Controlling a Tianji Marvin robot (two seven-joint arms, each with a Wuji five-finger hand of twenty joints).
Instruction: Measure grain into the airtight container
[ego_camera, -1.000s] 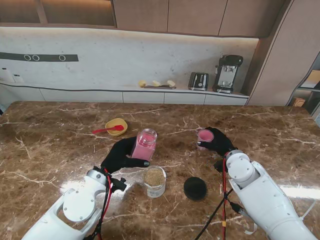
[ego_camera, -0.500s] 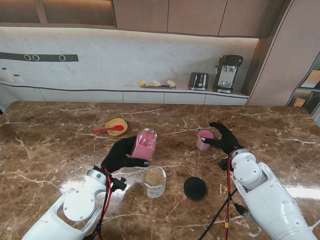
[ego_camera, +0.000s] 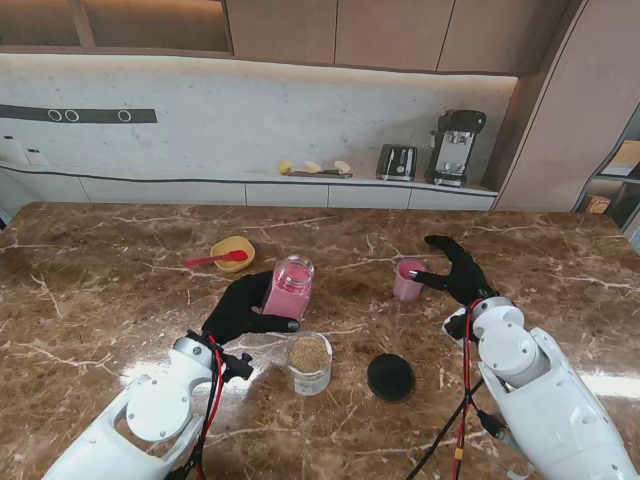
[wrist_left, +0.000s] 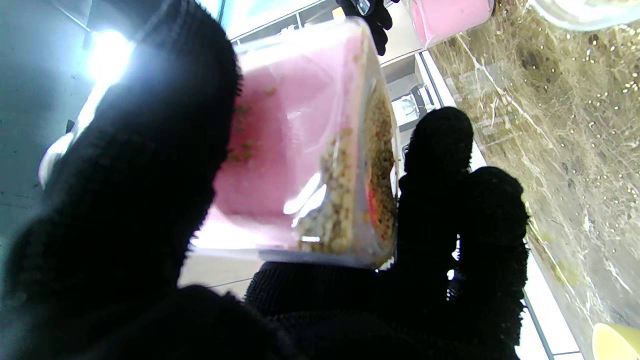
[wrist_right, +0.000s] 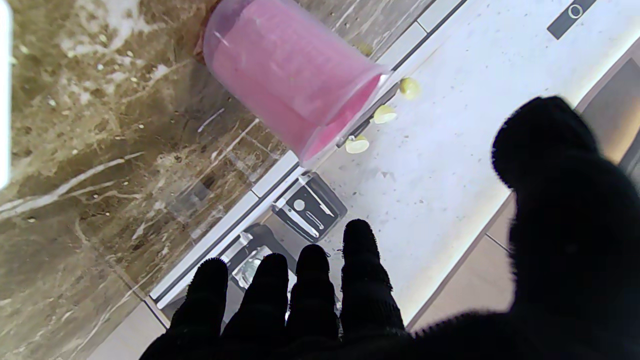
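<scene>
The left hand (ego_camera: 243, 308) grips the pink jar (ego_camera: 289, 288), holding it steady above the bench (ego_camera: 120, 290) with grain inside. The right hand (ego_camera: 458, 272) is open beside the pink cup (ego_camera: 408, 280), which stands free. The clear container (ego_camera: 309, 362), part-filled, sits near me beside its black lid (ego_camera: 390, 376), ready for sealing.

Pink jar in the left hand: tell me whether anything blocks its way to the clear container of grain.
Nothing visible does. The left hand holds the pink jar just beyond the clear container; its mouth is uncovered, and the black lid lies to its right.
</scene>
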